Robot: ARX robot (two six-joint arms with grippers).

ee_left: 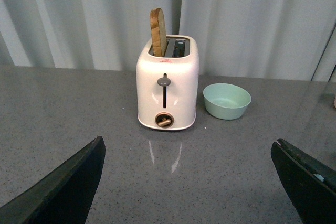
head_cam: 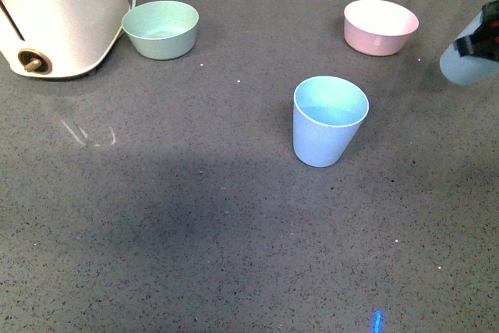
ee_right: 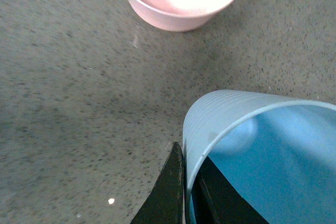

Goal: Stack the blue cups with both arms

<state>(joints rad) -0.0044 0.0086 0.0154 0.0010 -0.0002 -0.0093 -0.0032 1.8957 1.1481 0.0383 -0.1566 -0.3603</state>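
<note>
On the right, held cup [head_cam: 466, 64]: right gripper [ee_right: 190, 192] pinches its rim; we judge it light, slick.
Centre cup [head_cam: 330, 121]: upright, free.
Left gripper [ee_left: 189, 148]: spread wide, empty.

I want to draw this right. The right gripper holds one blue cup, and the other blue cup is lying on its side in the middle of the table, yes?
Not lying down. The right gripper holds one blue cup, and the other blue cup is standing upright, mouth up, in the middle of the table. The front view shows it.
</note>
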